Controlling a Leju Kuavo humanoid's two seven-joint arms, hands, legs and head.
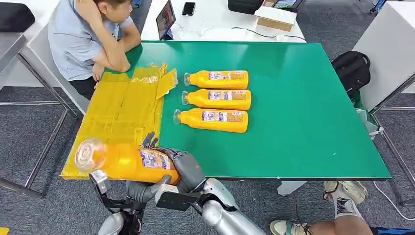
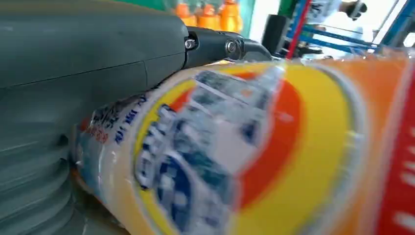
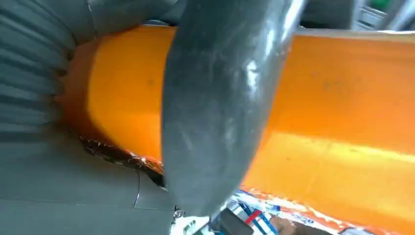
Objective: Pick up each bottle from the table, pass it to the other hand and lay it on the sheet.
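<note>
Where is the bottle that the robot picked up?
In the head view the held bottle lies sideways at the table's near left corner, over the near edge of the yellow sheet, gripped by both the left hand and the right hand.

The yellow sheet [image 1: 120, 110] lay bare across most of its surface, open from above. At its far end a seated person's elbow [image 1: 119, 64] leaned on the green table [image 1: 303, 112], crowding that corner. Just beside the sheet's right edge three orange bottles [image 1: 218, 100] lay in a row, blocking that side. Right of them the tabletop stretched open. A laptop [image 1: 165, 19] stood beyond the far edge.
</note>
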